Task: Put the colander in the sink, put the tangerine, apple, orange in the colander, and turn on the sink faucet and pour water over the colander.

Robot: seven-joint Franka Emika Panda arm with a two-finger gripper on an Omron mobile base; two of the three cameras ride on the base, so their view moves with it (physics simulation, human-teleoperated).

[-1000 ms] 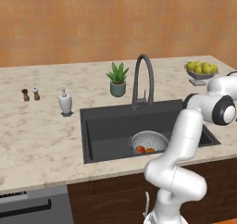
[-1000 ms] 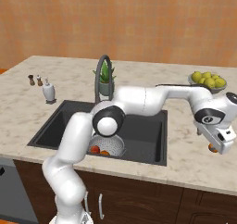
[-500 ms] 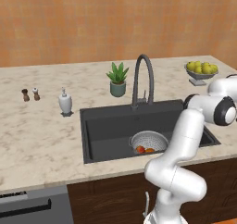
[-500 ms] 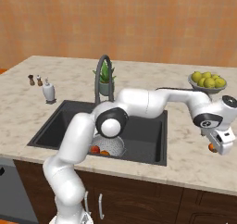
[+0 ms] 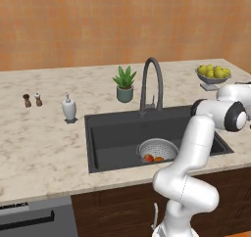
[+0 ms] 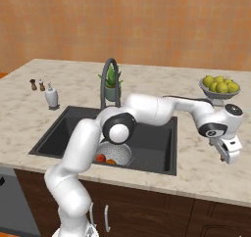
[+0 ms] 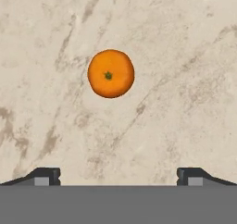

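An orange fruit (image 7: 111, 73), either the orange or the tangerine, sits alone on the pale marble counter (image 7: 185, 56), stem end up, seen from straight above in the hand view. The gripper (image 7: 118, 174) hangs over it with its two dark tips spread wide and nothing between them. The fruit lies ahead of the tips, not between them, so the hand needs to shift forward before it goes down.

In the right base view the gripper (image 6: 228, 153) hovers over the counter to the right of the sink (image 6: 54, 128), near the front edge. The colander (image 5: 158, 150) already rests in the sink, with two fruits (image 5: 153, 158) inside it, a red one and an orange one. The faucet (image 5: 151, 84) arches over the back of the sink, and no water appears to be running.

The main risk is the round fruit itself. If the hand comes down off centre, one tip may nudge the fruit and send it rolling across the smooth stone, perhaps off the front edge. A shallow pinch high on the curve could squeeze it out sideways. On the carry back, the outstretched arm has to clear the bowl of lemons (image 6: 219, 84) and the faucet.
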